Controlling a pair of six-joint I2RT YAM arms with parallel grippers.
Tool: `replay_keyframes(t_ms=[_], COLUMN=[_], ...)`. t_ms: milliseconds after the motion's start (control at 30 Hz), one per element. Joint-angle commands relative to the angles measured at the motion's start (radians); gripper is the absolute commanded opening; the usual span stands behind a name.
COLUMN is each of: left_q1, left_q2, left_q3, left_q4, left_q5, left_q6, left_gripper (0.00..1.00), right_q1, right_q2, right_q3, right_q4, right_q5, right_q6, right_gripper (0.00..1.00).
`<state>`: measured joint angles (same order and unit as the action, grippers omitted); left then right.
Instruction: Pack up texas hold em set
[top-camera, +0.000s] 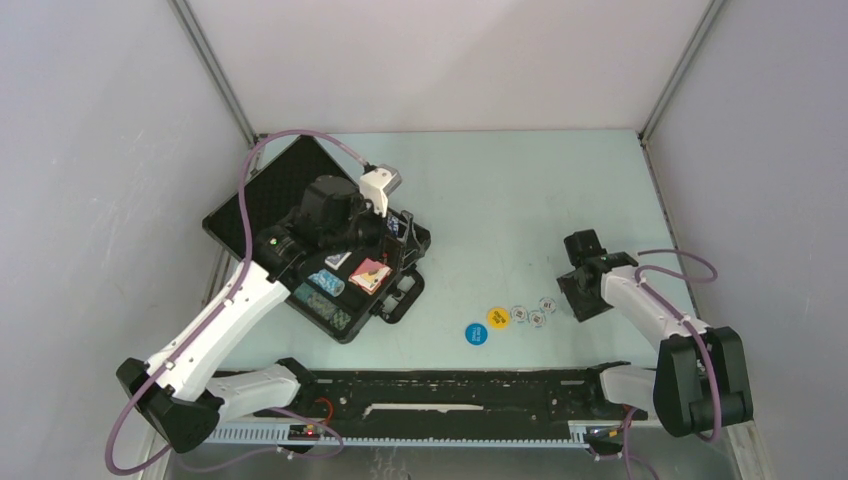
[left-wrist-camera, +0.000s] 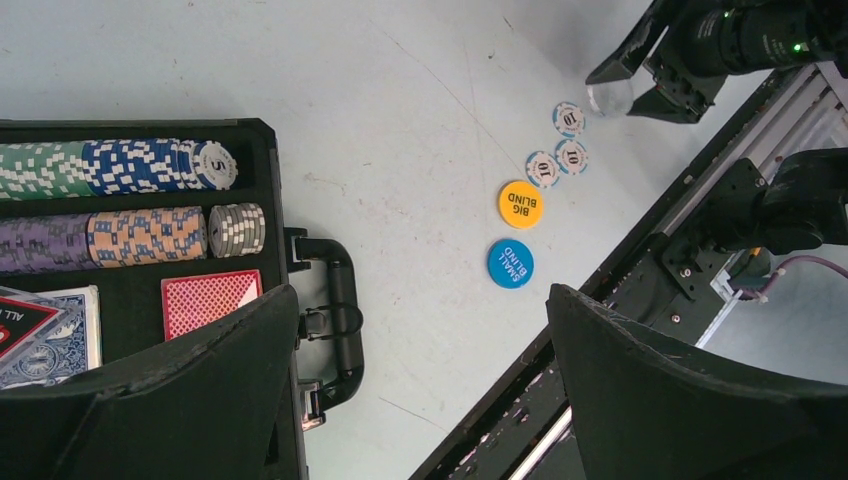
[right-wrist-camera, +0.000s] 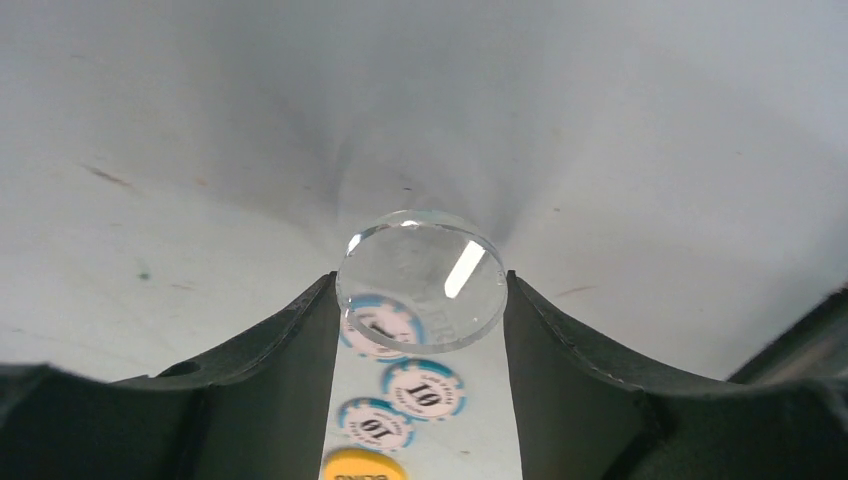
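Observation:
The black case (top-camera: 258, 205) of the texas hold em set lies open at the left, its lid laid back. Rows of poker chips (left-wrist-camera: 120, 165), a red deck (left-wrist-camera: 210, 300) and a blue deck (left-wrist-camera: 50, 335) sit in its foam. My left gripper (left-wrist-camera: 420, 320) hangs open above the case's handle (left-wrist-camera: 340, 310), holding nothing. On the table lie a yellow disc (left-wrist-camera: 520, 204), a blue disc (left-wrist-camera: 510, 263) and three white-and-blue chips (left-wrist-camera: 571, 155). My right gripper (right-wrist-camera: 420, 300) is shut on a clear round disc (right-wrist-camera: 420, 280), held just above the farthest chip (right-wrist-camera: 380, 325).
A black rail (top-camera: 450, 385) runs along the near edge, close to the blue disc (top-camera: 477, 333). Grey enclosure walls stand at the left, the right and the back. The left arm's purple cable (top-camera: 300, 135) arcs over the case lid.

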<state>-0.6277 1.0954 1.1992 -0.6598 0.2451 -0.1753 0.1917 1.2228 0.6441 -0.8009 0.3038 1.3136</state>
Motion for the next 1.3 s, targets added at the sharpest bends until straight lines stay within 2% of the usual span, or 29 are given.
replay_keyframes(t_ms=[0, 200, 333, 567, 733, 933, 1100, 1167, 1267], left_q1=[0.003, 0.004, 0.004, 0.014, 0.016, 0.016, 0.016, 0.014, 0.014], left_q2=[-0.002, 0.007, 0.012, -0.001, -0.006, -0.003, 0.022, 0.025, 0.019], left_q3=[-0.017, -0.011, -0.01, -0.015, -0.023, -0.034, -0.042, -0.051, -0.07], left_q4=[0.021, 0.013, 0.009, 0.013, 0.019, 0.031, 0.043, 0.052, 0.079], left_q5=[0.005, 0.002, 0.005, -0.037, -0.069, -0.084, -0.092, -0.107, -0.128], left_q6=[0.019, 0.02, 0.02, 0.021, 0.023, 0.021, 0.015, 0.016, 0.019], left_gripper=[1.0, 1.0, 1.0, 1.0, 1.0, 1.0, 1.0, 1.0, 1.0], right_q1=[0.017, 0.147, 0.23, 0.377, 0.447, 0.456, 0.497, 0.52, 0.527], right_q2=[-0.014, 0.042, 0.153, 0.335, 0.418, 0.451, 0.397, 0.357, 0.277], right_q3=[0.06, 0.223, 0.319, 0.377, 0.427, 0.44, 0.44, 0.439, 0.438], right_q4=[0.062, 0.011, 0.017, 0.089, 0.091, 0.083, 0.112, 0.114, 0.104], right_q5=[0.085, 0.211, 0.167, 0.112, 0.102, 0.078, 0.131, 0.161, 0.177], right_q6=[-0.026, -0.031, 0.025, 0.177, 0.184, 0.126, 0.035, -0.014, -0.114], right_gripper=[0.3, 0.32, 0.33, 0.34, 0.41, 0.56, 0.9, 0.99, 1.0])
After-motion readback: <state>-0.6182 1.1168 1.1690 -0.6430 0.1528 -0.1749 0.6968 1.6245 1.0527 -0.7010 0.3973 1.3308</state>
